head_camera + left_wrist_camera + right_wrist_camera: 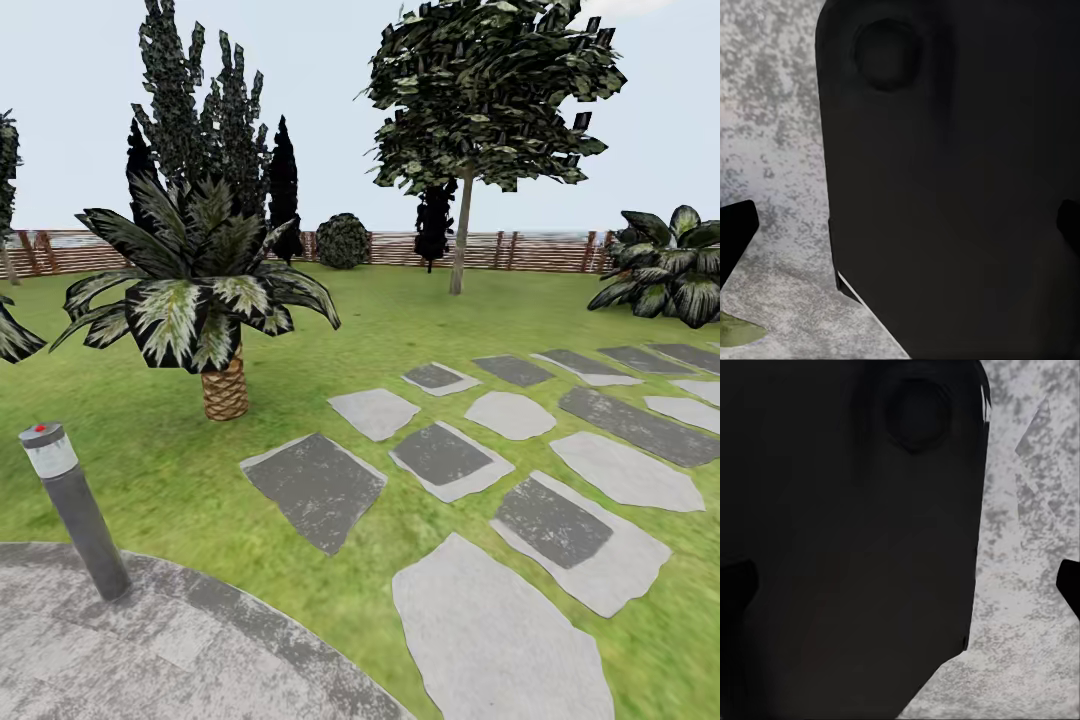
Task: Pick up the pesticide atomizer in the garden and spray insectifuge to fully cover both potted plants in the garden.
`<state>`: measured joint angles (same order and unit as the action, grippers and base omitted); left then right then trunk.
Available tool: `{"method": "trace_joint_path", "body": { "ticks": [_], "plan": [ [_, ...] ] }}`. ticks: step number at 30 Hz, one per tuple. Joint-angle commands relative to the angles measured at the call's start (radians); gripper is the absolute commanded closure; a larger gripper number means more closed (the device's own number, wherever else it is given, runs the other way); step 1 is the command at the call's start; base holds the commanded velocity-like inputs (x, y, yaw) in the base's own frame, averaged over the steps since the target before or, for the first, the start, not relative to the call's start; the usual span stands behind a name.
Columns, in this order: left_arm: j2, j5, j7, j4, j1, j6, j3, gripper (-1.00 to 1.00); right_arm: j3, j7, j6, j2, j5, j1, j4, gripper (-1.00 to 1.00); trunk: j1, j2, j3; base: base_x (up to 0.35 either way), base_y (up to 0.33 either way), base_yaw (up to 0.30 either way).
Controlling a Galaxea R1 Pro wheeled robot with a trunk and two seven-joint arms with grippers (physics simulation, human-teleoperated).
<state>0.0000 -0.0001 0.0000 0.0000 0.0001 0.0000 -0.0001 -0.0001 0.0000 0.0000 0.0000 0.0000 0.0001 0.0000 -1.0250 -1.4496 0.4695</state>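
A grey bollard lamp [75, 510] stands at eight o'clock on the speckled paving [180, 650], stepping stones [440, 458] cross the garden lawn [160, 470] toward three o'clock, and neither claw's opening can be told.

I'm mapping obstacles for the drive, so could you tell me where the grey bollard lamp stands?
In the head view, the bollard lamp stands low on the left, at the round paving's edge, with the palm behind it.

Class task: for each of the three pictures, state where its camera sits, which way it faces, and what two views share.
Head view: looks forward over lawn, stepping stones, palm, bollard lamp.
Left wrist view: faces down at speckled paving; dark robot body fills most.
Right wrist view: likewise, paving beside dark robot body.
Shared: grey speckled paving.
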Motion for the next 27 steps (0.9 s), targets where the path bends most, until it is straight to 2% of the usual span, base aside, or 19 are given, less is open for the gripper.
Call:
{"method": "trace_joint_path", "body": {
  "ticks": [1, 5, 8, 15, 27],
  "plan": [
    [-0.002, -0.001, -0.002, 0.000, 0.000, -0.002, 0.001, -1.00, 0.002, -0.004, -0.002, 0.003, 0.001, 0.001, -0.002, -1.00, 0.000, 0.000, 0.000, 0.000, 0.000, 0.000],
    [-0.002, -0.001, -0.002, 0.001, 0.000, -0.002, 0.001, -1.00, 0.002, -0.005, -0.002, 0.002, 0.001, 0.001, -0.002, -1.00, 0.000, 0.000, 0.000, 0.000, 0.000, 0.000],
    [-0.002, -0.001, -0.002, -0.004, 0.000, -0.004, 0.001, -1.00, 0.002, -0.004, -0.002, 0.017, 0.001, -0.008, -0.019, -1.00, 0.000, 0.000, 0.000, 0.000, 0.000, 0.000],
    [-0.002, 0.000, -0.002, -0.006, 0.000, -0.006, 0.002, -1.00, -0.001, -0.005, -0.003, 0.020, 0.000, -0.014, -0.058, -1.00, 0.000, 0.000, 0.000, 0.000, 0.000, 0.000],
    [-0.003, -0.001, -0.002, -0.019, -0.002, -0.074, -0.003, -1.00, -0.001, -0.005, -0.054, 0.018, 0.001, -0.015, -0.108, -1.00, 0.000, 0.000, 0.000, 0.000, 0.000, 0.000]
  ]
}}
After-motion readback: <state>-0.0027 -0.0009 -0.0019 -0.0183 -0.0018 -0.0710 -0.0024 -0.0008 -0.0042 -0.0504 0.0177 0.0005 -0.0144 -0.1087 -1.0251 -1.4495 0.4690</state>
